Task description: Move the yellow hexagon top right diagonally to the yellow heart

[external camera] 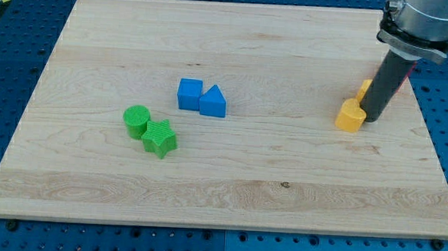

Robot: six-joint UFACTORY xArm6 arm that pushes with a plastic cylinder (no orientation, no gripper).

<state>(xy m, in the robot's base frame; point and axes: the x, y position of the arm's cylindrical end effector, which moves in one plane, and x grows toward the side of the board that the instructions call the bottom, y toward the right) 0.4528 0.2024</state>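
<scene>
A yellow block (350, 116), the heart by its rounded shape, sits near the board's right side. My tip (370, 118) touches its right side. A second yellow block (362, 90), mostly hidden behind the rod, lies just above and to the right of it; its shape cannot be made out. A bit of red or pink shows behind the rod near the view's right (405, 75).
A blue cube (189, 94) and a blue triangle (214, 102) touch each other at centre-left. A green cylinder (136, 121) and a green star (159, 137) sit together lower left. The wooden board (228, 187) ends close to the right of the rod.
</scene>
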